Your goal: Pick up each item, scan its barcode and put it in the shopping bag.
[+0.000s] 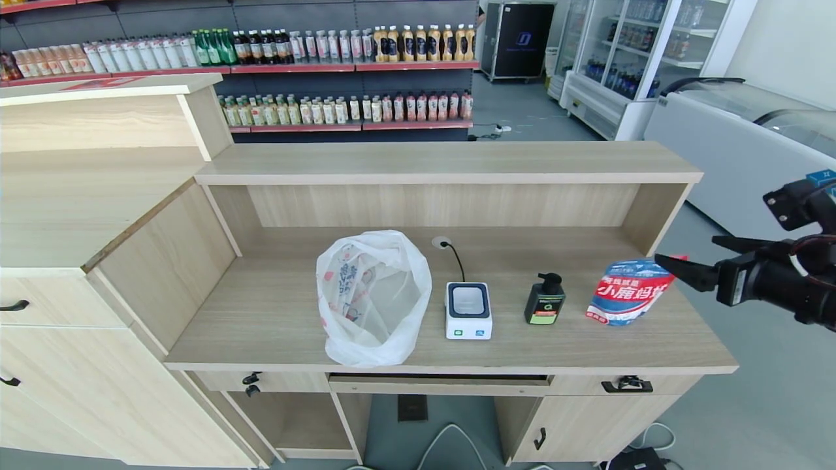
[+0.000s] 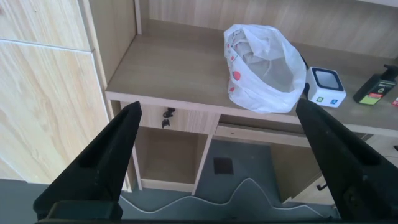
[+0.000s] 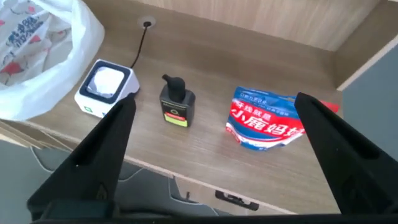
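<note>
Shopping bag left of scanner, pump bottle, blue pouch; right jaws apart near blue pouch; left jaws apart.

- Surface: pale wood-grain board, matt and smooth
- Shopping bag: thin, milky, see-through plastic film, crinkled, with a soft sheen
- Scanner: smooth white plastic casing with a glossy window on top
- Pump bottle: dark plastic, slightly glossy, with a smooth printed label
- Pouch: shiny printed plastic film, wrinkled
- Left tool and right tool: matt black, plastic-looking fingers
</note>
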### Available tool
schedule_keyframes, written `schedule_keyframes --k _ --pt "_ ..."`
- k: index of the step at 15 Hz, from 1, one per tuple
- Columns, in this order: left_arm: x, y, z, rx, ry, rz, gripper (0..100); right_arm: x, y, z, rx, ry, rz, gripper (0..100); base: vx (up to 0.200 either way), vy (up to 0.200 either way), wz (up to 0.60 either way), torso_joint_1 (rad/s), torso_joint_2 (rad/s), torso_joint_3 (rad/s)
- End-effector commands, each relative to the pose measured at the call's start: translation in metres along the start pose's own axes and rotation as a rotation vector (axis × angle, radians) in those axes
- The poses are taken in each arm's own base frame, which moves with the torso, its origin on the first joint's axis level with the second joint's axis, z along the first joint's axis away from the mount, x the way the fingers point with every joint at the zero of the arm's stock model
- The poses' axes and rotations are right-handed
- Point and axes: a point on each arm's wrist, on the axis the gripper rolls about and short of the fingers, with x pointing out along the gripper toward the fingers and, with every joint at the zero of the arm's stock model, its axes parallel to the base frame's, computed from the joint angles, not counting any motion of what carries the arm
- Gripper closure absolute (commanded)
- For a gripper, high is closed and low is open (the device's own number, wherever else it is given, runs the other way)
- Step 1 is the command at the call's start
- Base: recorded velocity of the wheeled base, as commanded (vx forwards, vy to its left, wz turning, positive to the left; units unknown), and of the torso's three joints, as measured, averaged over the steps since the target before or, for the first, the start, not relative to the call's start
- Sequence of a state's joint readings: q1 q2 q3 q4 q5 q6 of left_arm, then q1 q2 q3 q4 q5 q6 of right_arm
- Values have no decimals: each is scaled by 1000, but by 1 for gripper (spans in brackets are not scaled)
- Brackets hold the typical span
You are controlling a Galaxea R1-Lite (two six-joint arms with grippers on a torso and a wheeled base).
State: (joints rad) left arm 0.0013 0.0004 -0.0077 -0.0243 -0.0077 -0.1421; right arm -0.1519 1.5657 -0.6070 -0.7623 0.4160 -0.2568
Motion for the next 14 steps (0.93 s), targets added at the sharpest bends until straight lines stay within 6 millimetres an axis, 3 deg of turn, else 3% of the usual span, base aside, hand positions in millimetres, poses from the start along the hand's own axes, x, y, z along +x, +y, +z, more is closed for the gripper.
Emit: schedule_keyframes --k 1,5,14 --pt "0 0 0 -1 -1 0 0 56 -28 -44 -46 70 96 0 0 0 0 0 0 0" --pt "0 0 0 -1 -1 0 0 99 -42 -63 -161 46 198 0 0 0 0 0 0 0" --pt "0 0 0 -1 -1 0 0 130 -41 -112 -262 58 351 0 0 0 0 0 0 0"
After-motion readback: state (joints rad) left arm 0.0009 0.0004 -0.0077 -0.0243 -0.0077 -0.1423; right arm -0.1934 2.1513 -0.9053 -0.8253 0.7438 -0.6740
